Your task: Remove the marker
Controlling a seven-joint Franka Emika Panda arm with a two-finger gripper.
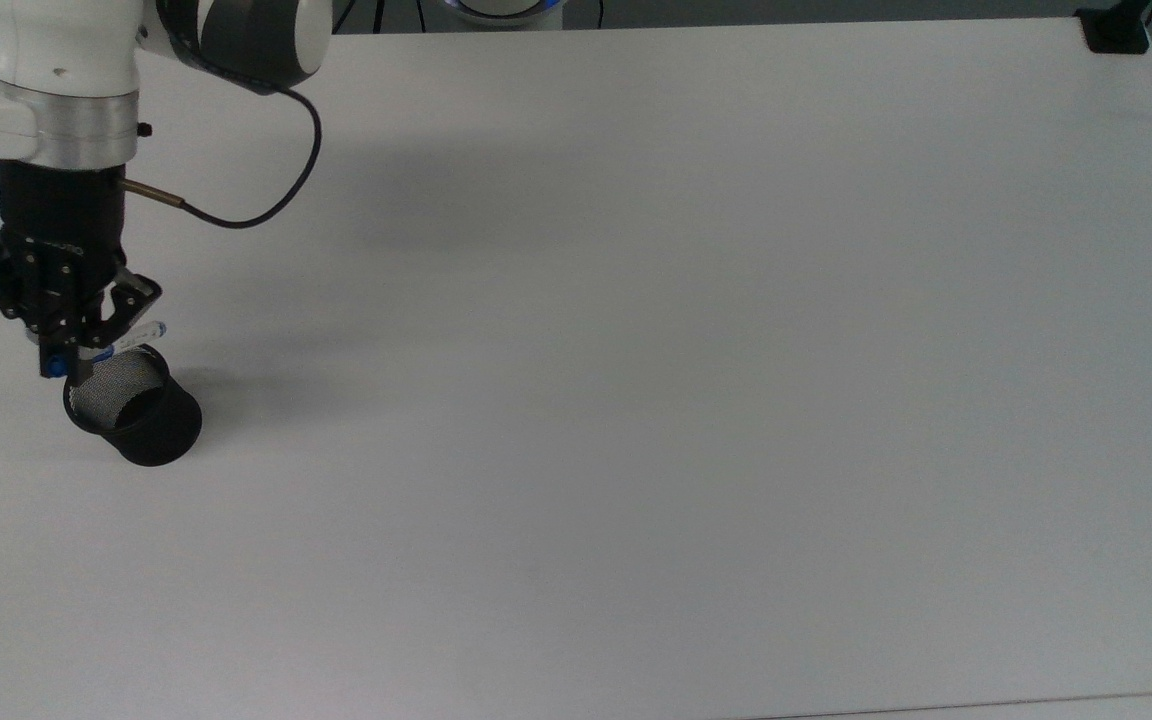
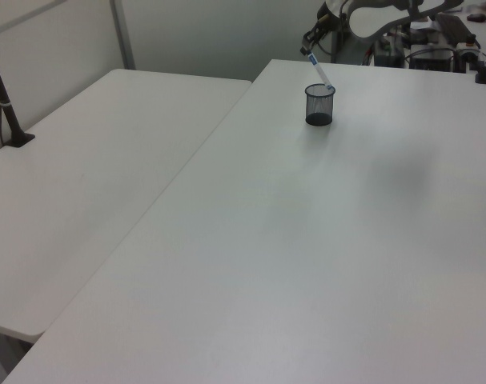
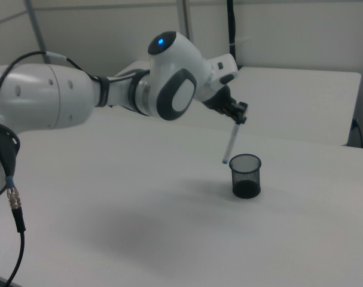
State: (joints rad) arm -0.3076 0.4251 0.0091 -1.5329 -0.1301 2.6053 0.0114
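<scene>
My gripper is shut on the marker, holding it by its blue-capped end. The white barrel slants down from the gripper in the right view, so the marker hangs in the air with its lower end at about rim height of the black mesh cup, just off the rim toward the right view's left. The cup stands upright on the white table near the top view's left edge, and nothing shows inside it. In the left view the marker tilts above the cup.
The arm's cable loops out beside the wrist. A black clamp sits on the table's far corner at the top view's right. A second white table adjoins at the left view's left, with a black post on it.
</scene>
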